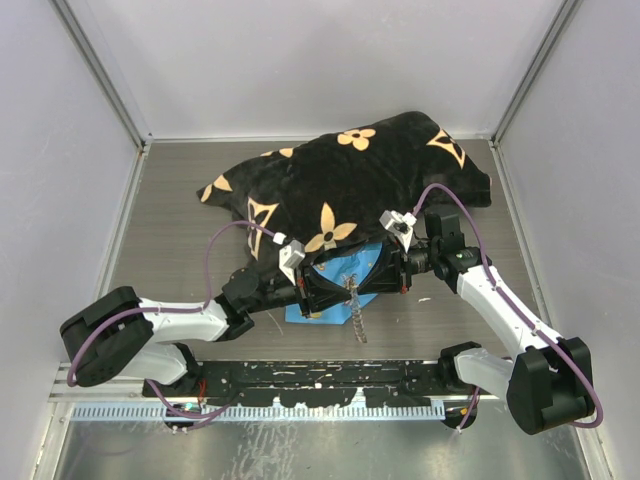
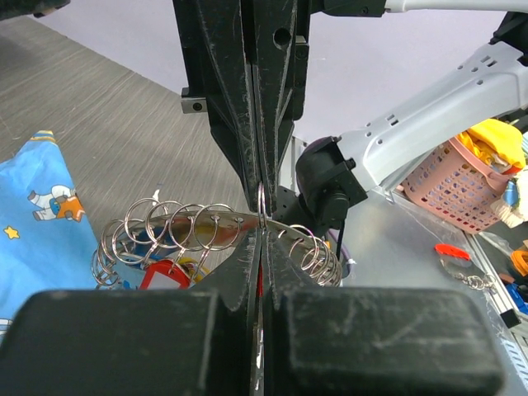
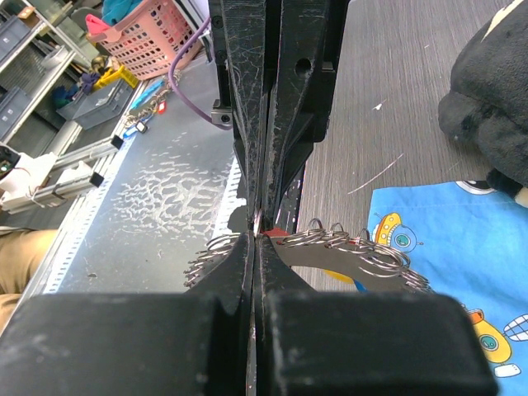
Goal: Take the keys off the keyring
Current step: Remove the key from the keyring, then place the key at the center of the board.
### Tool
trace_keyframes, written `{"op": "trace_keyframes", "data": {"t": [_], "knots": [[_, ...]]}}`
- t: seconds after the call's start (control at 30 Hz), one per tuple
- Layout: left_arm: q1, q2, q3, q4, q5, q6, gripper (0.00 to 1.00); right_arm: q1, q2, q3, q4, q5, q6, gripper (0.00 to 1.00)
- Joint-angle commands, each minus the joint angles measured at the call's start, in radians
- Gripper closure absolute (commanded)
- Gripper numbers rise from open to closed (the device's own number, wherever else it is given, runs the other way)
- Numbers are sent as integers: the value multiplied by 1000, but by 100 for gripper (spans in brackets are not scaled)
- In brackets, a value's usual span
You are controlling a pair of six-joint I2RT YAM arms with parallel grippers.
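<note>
Left end effector [image 2: 260, 235] and right end effector [image 3: 256, 243] are clamped shut, tip to tip, on the keyring [image 2: 198, 216] over the cloth [image 2: 33, 198]; keys [image 2: 165, 272] hang below. Risk: grips this close could slip under twisting and drop it.

Worktop [image 1: 170, 230]: grey wood-grain board in front of my two arms, pale walls on three sides | Item 1: black plush cloth [image 1: 370, 180], tan flower motifs, heaped across the far half | Item 2: blue cartoon-print cloth [image 2: 37, 223], flat, nearer me, meeting the black one's near edge
</note>
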Motion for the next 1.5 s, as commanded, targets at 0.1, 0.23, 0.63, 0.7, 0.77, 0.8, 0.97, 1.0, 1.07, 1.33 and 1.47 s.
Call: {"op": "trace_keyframes", "data": {"t": [0.1, 0.23, 0.63, 0.7, 0.77, 0.8, 0.97, 1.0, 1.07, 1.33, 1.47], "knots": [[-2, -32, 24, 18, 17, -14, 100, 1, -12, 12, 36, -95, 10, 99], [-1, -33, 26, 4, 22, -27, 100, 1, -14, 12, 37, -95, 9, 99], [1, 0, 33, -7, 45, -97, 100, 1, -12, 10, 40, -95, 8, 99], [1, 5, 35, 0, 45, -99, 100, 0, -11, 9, 41, -95, 8, 99], [1, 1, 33, -3, 36, -96, 100, 1, -14, 9, 43, -95, 8, 99], [2, -2, 31, -5, 31, -96, 100, 0, -14, 9, 43, -95, 9, 99], [42, -54, 6, -79, -13, -135, 100, -9, -21, 9, 46, -92, 8, 99], [59, -65, -5, -103, -25, -151, 100, -10, -24, 9, 47, -90, 8, 99], [107, -133, -22, -163, -37, -196, 100, -15, -27, 9, 49, -89, 8, 99], [348, -411, 51, -743, 25, -244, 100, -40, -41, 4, 57, -78, 10, 99], [539, -585, 163, -1173, -8, -130, 100, -48, -49, 0, 64, -76, 10, 99]]}}
